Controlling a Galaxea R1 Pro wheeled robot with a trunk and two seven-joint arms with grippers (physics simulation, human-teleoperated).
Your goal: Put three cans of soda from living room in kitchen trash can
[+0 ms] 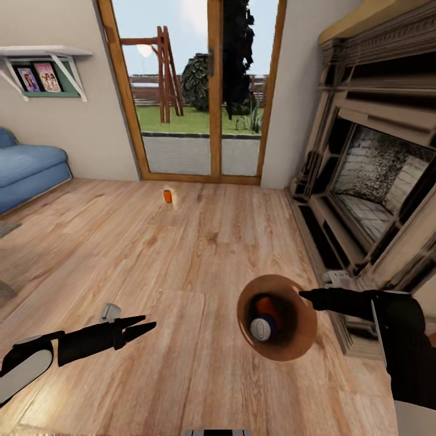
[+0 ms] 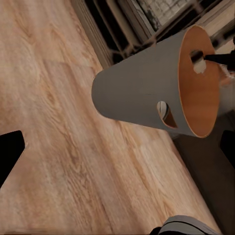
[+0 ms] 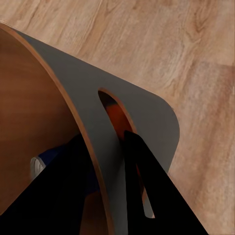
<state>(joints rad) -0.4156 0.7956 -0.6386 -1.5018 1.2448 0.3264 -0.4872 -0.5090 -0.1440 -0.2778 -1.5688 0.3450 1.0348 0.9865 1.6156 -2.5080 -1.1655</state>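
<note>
Nearest me in the head view, my left end effector (image 1: 140,327) hangs above the plank floor (image 1: 200,254), its fingers parted and gripping nothing. A small grey object (image 1: 110,312) is mounted on my left arm; I cannot identify it at this resolution.

My right end effector (image 1: 306,296) is clenched on the rim of the trash can (image 1: 300,330). In the right wrist view one dark finger (image 3: 147,196) lies outside the wall and the other inside, with the wall (image 3: 122,98) between them beside a handle slot. The trash can is held clear of the floor and tilted, its long axis leaning so that the open mouth points up toward my head camera. In the left wrist view the grey outer wall (image 2: 137,95) tapers toward the base and the copper lining (image 2: 196,93) shows at the mouth.

Inside it lie two cans: a blue can (image 1: 264,327) with its grey top facing the opening, and an orange can (image 1: 265,303) just behind it, touching or nearly so.

Further off, a third orange can (image 1: 168,195) stands upright on the floor, well apart from the trash can, near the wood-framed glass door (image 1: 200,91).

A stone fireplace (image 1: 369,175) fills the right wall. A blue sofa (image 1: 27,169) sits at far left, under a wall shelf (image 1: 45,69) with pictures.
</note>
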